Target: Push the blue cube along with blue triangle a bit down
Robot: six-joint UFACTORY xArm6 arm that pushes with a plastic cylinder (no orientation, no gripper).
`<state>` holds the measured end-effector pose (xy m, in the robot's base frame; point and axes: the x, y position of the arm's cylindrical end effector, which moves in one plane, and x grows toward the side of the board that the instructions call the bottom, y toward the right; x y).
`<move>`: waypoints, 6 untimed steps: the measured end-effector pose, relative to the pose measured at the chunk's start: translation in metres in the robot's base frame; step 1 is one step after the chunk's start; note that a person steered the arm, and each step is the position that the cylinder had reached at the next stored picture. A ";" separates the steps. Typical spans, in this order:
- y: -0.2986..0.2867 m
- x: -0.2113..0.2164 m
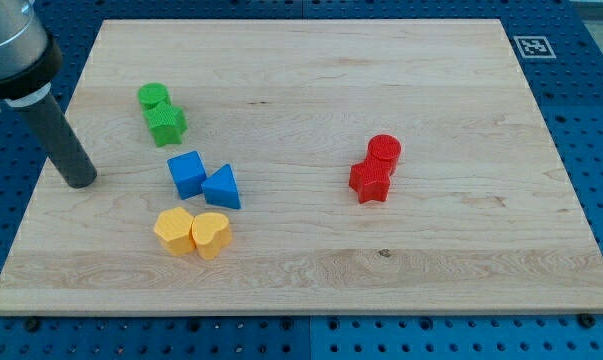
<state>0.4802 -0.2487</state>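
The blue cube (187, 173) and the blue triangle (222, 187) sit side by side, touching, left of the board's middle. My tip (79, 181) rests on the board near its left edge, well to the left of the blue cube and apart from every block.
A green cylinder (153, 97) and a green star (166, 124) stand above the blue pair. A yellow hexagon (173, 230) and a yellow heart (212, 234) lie just below it. A red cylinder (384, 151) and a red star (371, 181) are to the right. The wooden board (311, 270) has a tag at its top right corner.
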 end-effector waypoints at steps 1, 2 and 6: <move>0.000 -0.001; 0.009 -0.014; 0.095 -0.013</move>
